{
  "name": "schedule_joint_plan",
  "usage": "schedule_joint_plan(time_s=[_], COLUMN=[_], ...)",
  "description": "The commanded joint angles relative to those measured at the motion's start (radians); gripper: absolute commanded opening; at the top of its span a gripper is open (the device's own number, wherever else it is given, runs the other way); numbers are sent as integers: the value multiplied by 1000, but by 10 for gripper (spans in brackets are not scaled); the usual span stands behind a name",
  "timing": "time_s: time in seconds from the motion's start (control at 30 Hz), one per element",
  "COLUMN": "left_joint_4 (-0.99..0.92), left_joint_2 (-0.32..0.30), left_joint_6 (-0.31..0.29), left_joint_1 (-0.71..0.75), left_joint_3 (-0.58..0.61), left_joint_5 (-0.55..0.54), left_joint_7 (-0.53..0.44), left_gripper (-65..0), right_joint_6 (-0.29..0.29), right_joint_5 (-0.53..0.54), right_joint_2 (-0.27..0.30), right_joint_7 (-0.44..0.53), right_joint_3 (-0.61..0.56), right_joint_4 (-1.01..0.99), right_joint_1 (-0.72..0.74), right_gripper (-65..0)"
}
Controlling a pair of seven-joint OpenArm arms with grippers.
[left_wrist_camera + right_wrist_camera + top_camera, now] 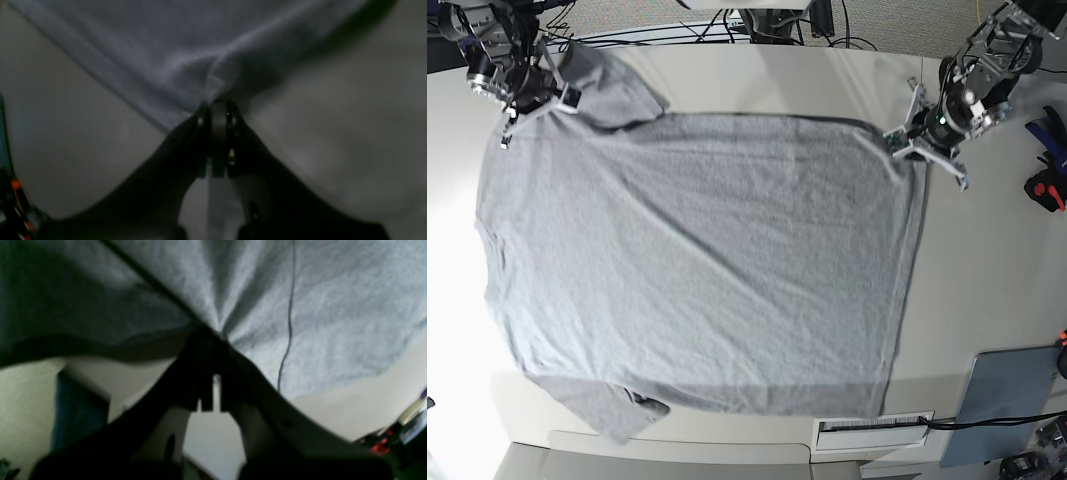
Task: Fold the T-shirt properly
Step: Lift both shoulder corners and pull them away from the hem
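I see the T-shirt [697, 260] spread flat on the bench [767, 75], plain side up. My left claw [218, 103] is pinched tight on one far corner of the cloth. My right claw [213, 335] is closed on the other far corner, near a sleeve.

T-shirt [697, 260] spread flat on table [987, 290], left tool [905, 140] and right tool [539, 92] at its far corners
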Motion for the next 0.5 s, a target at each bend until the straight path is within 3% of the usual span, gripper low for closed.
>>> schedule_joint_plan(time_s=[0.0,0.2,0.47], left_joint_4=[13,103,186], left_joint_2=[-38,-100,-104], left_joint_6=[-29,-2,38], left_joint_1=[31,143,255], left_joint_3=[4,3,3], left_joint_5=[-25,-113,-118], left_joint_7=[49,125,213], left_gripper=[-650,-650,-650], right_joint_6=[9,9,9], right_joint_5=[8,8,8], right_joint_2=[19,19,19], right_joint_7=[-15,-19,-26], right_joint_3=[23,112,158], right_joint_4=[24,90,134], right_joint_1=[-24,-151,-234], right_gripper=[-650,-650,-650])
